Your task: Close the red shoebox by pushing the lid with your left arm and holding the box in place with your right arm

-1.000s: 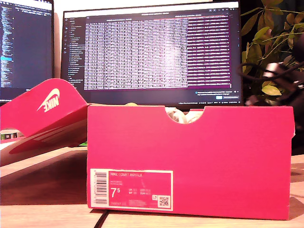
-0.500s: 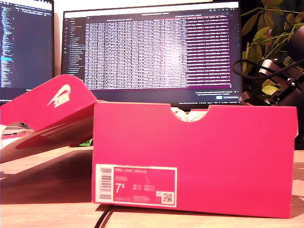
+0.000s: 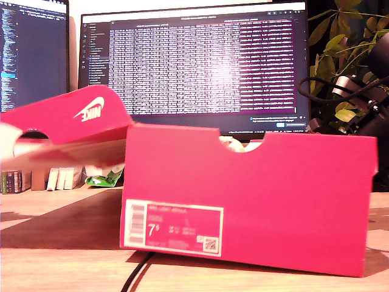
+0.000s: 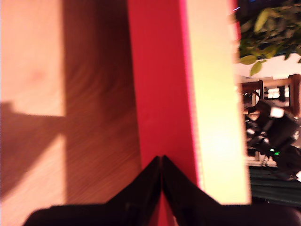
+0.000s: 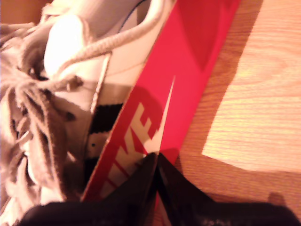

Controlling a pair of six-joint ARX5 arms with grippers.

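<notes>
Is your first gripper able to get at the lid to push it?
Probably yes. My first gripper, shut, already sits right at the red lid; nothing shows between them. The lid is raised beside the shoebox.

You are looking along my first gripper [image 4: 161, 158] with its two dark jaws lying pressed together, their tips meeting in a single point and leaving no gap. My second gripper [image 5: 156, 155] is showing you the same pose: both black jaws are drawn in flat against each other and tapering to one closed tip, holding nothing between them. At the exterior view's right edge an arm [image 3: 368, 100] is showing only in part, dark and angled, with a black cable [image 3: 316, 82] looping off it; which arm it is, you cannot tell.
</notes>
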